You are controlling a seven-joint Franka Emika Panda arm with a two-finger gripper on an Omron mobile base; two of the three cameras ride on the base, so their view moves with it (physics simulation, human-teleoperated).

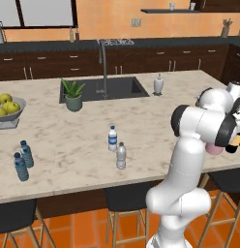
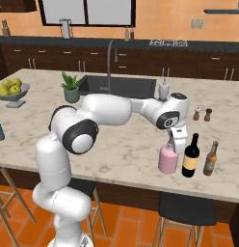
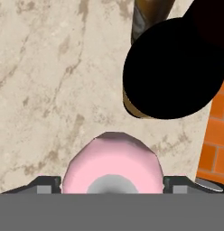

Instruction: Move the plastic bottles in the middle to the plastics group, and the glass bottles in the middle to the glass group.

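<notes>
Gripper [image 2: 176,143] over pink bottle [image 2: 167,160], fingers spread either side of its neck, apparently not clamping. Bottle stands upright on counter [image 2: 136,140], just beside dark wine bottle [image 2: 191,157]. Two clear bottles [image 1: 116,147] mid-counter, blue-capped pair [image 1: 22,160] far left.

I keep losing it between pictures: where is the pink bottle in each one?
Left base view: pink bottle at far right, mostly hidden behind the arm.
Right base view: lower right, beside the wine bottle.
Hand view: bottom centre.
Shared landmark: the wine bottle, seen from above here.

Wine bottle [image 2: 191,157] just beside pink bottle [image 2: 167,160]
</notes>
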